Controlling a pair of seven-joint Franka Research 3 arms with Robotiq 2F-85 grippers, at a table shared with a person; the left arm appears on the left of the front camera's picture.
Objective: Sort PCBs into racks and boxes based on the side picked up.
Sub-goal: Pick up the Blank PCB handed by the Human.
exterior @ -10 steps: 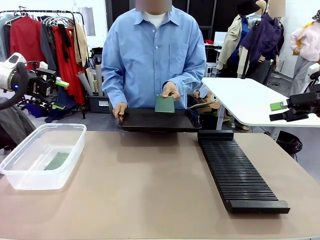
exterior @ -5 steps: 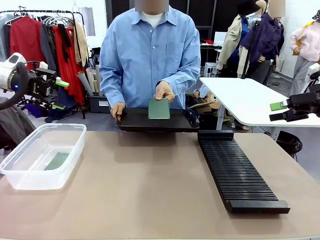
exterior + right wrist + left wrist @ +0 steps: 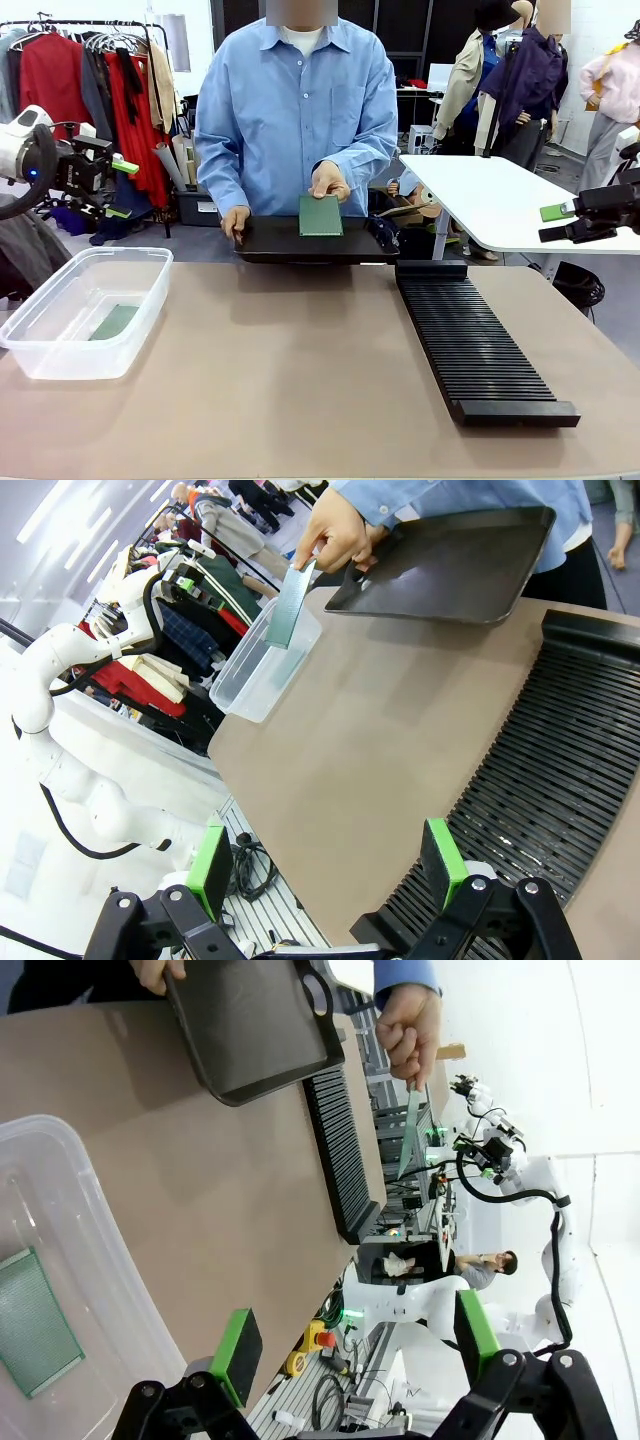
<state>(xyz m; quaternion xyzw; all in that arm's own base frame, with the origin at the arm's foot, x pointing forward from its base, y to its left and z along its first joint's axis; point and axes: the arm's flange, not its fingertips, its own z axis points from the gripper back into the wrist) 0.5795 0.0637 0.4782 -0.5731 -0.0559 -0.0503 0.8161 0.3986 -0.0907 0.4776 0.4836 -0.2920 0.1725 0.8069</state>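
In the front view, a green PCB (image 3: pixel 320 215) was held upright by its top edge in the person's hand (image 3: pixel 328 182), just above the black tray (image 3: pixel 270 243) at the table's far side. The left gripper (image 3: pixel 122 190) and the right gripper (image 3: pixel 553 223) were kept well apart from it at either side, raised and holding nothing. A second PCB (image 3: pixel 113 322) lay flat in the clear box (image 3: pixel 60 372), and the rack (image 3: pixel 480 345) stood unfilled on the right.

In the left wrist view, the left gripper's jaws were seen spread wide over the box, with nothing between them.

In the right wrist view, the right gripper's jaws were likewise spread wide and bare above the rack. The held board was shown edge-on, pinched between the person's fingertips.

The board was judged light, thin and stiff, with smooth faces that could slip. It would best be taken at its free lower edge, squarely across the faces and clear of the person's fingers.
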